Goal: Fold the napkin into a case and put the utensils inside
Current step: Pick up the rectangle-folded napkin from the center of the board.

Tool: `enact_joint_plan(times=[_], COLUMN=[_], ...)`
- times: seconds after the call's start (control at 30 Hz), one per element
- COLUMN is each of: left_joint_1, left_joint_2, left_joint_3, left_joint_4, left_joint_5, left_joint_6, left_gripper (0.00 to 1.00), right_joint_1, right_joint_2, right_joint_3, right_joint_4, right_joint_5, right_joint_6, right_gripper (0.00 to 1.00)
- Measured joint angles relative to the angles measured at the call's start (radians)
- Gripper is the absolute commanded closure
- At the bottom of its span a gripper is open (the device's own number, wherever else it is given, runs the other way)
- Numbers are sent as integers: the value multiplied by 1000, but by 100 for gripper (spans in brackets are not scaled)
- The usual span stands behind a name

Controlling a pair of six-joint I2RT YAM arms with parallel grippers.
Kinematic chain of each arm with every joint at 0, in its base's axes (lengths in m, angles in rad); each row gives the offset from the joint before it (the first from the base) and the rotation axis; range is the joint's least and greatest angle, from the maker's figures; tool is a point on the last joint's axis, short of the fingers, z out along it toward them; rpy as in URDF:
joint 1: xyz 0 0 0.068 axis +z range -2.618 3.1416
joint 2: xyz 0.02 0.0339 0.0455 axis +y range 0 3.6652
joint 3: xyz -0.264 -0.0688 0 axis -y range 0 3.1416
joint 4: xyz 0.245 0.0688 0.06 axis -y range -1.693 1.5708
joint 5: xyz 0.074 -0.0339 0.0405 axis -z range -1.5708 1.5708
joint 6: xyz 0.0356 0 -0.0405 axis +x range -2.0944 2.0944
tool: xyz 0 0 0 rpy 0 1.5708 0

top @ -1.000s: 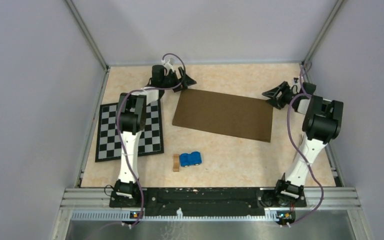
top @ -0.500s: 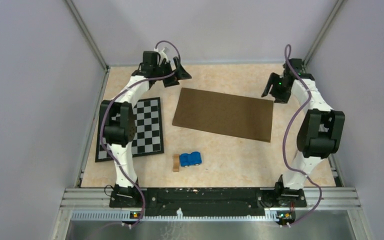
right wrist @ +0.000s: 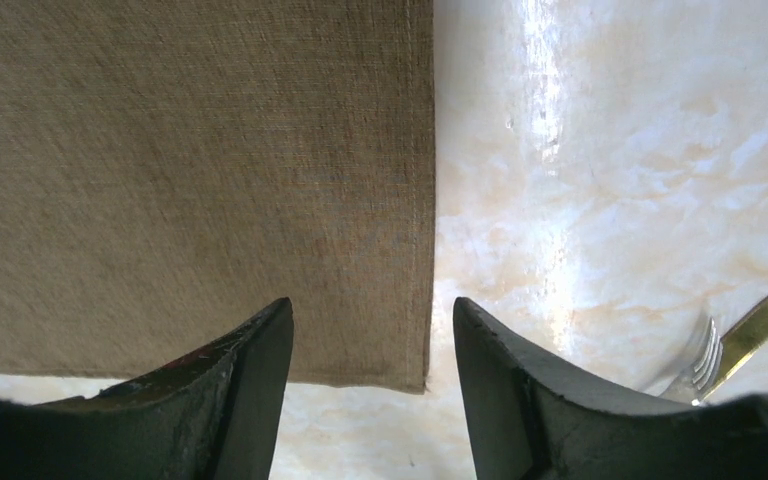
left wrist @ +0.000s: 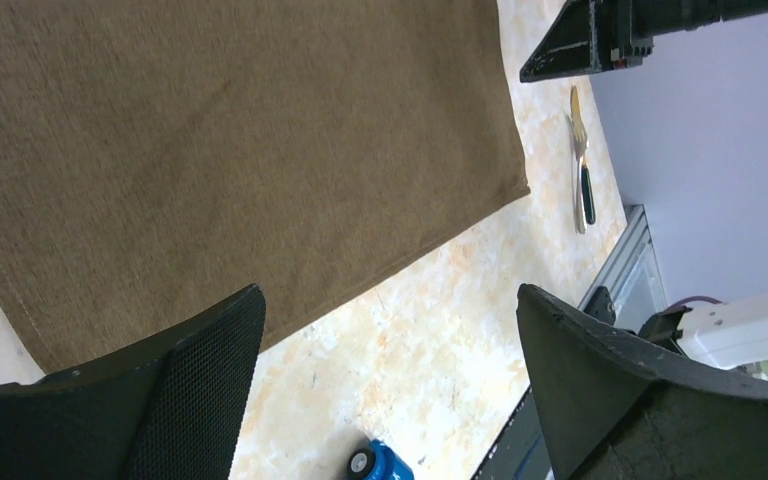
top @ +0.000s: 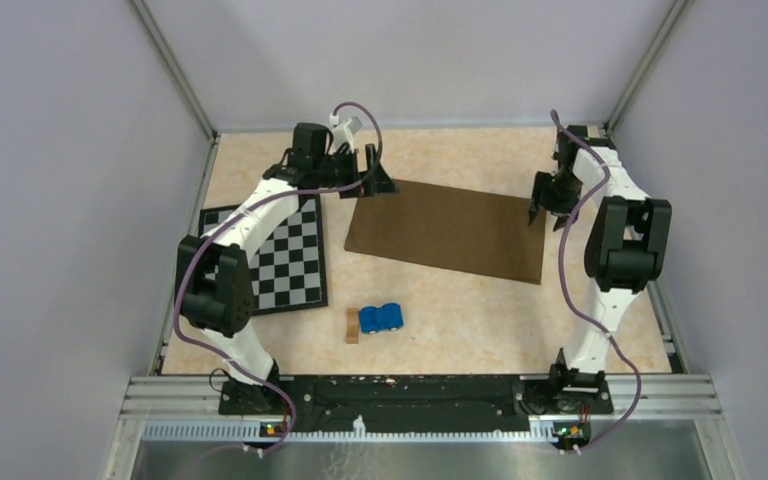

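The dark brown napkin (top: 447, 228) lies flat on the table as a wide rectangle. My left gripper (top: 375, 181) is open and empty over its far left corner; the cloth (left wrist: 210, 150) fills the left wrist view beyond the gripper (left wrist: 390, 300). My right gripper (top: 545, 208) is open and empty at the far right corner. In the right wrist view the cloth's corner (right wrist: 400, 350) lies between the jaws of the gripper (right wrist: 370, 310). A silver fork (right wrist: 750, 335) and a knife with a dark handle (left wrist: 586, 195) lie just right of the napkin. No narrow case shows.
A black-and-white checkered mat (top: 272, 255) lies left of the napkin. A blue toy car (top: 381, 317) and a small tan wooden block (top: 352, 326) sit in front of the napkin. Enclosure walls stand close behind and beside both arms.
Both arms have stayed near the napkin's far edge. The left gripper moved up over the napkin's far left corner, the right gripper forward and down to its far right corner. The napkin has not moved.
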Motion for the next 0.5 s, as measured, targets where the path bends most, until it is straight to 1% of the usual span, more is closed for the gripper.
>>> enact_joint_plan(times=[0.17,0.5], left_joint_1=[10,10], left_joint_2=[-4,-67], left_joint_3=[-22,-22], left_joint_4=[-2,1], left_joint_5=[33,43], left_joint_6=[-1,3], left_gripper=[1,1], right_joint_1=[3,31], right_joint_2=[45,73], right_joint_3=[32,9], right_joint_4=[-34,-30], right_joint_5=[18,62], right_joint_6=[0,13], right_gripper=[39,42])
